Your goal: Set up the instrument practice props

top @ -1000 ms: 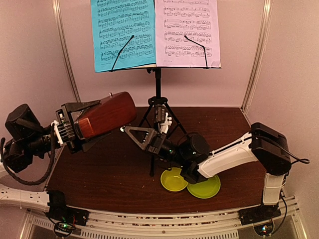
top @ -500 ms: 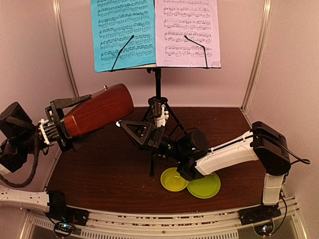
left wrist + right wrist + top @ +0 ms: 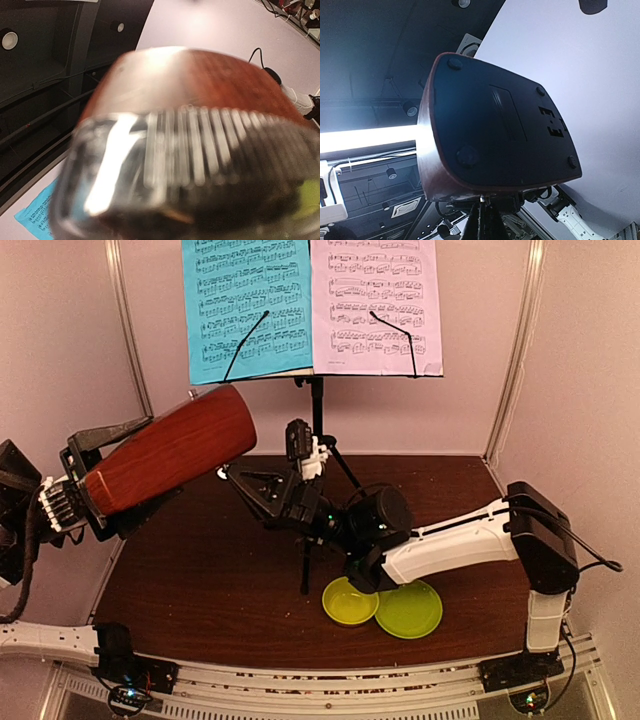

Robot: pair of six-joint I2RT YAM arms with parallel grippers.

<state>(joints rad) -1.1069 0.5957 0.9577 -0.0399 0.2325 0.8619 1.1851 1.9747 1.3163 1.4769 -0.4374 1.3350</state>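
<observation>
Wooden metronome (image 3: 185, 435) clamped in raised left claw (image 3: 125, 475) | right claw (image 3: 262, 452) shut, outstretched

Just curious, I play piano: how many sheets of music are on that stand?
2. A blue sheet on the stand's left half, a pale lilac sheet on its right; more could hide behind them.

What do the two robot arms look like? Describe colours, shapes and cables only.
Right arm: white tapered forearm between bulky black joint housings, thin black cable at its shoulder. Left arm: black joints, white base link, thick looping black cable.
</observation>
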